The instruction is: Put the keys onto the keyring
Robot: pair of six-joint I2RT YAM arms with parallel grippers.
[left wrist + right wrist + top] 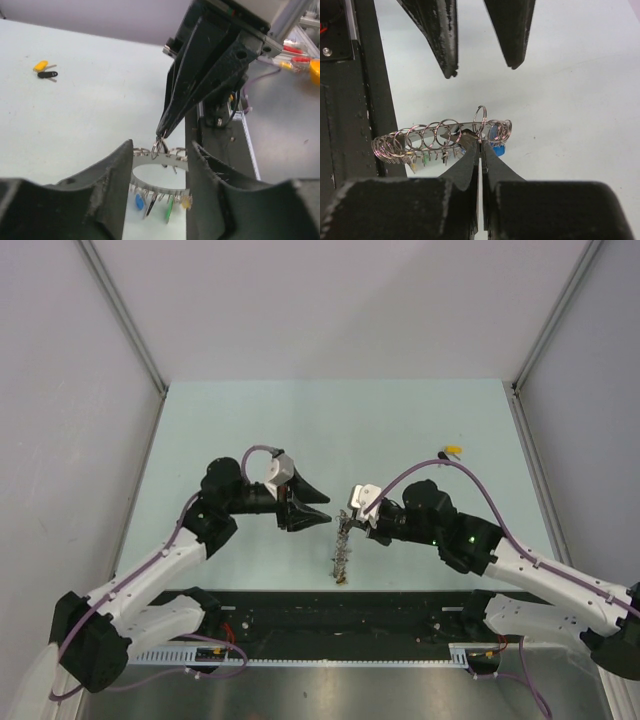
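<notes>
Pale green table (250,420), grey walls (350,300): my right gripper (480,145) clenches the keyring (343,545) mid-table, edge-on from above, its long axis running toward the near edge. My left gripper (327,510) stands released beside it; the keys (46,74) lie far right.

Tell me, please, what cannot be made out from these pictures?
- Top view: the keyring shows edge-on; its keys and tags are too small to separate.
- Left wrist view: the fingers of the left end effector hide both sides of the keyring.
- Right wrist view: the right end effector covers the keyring's near side; the loose keys lie outside that frame.
</notes>
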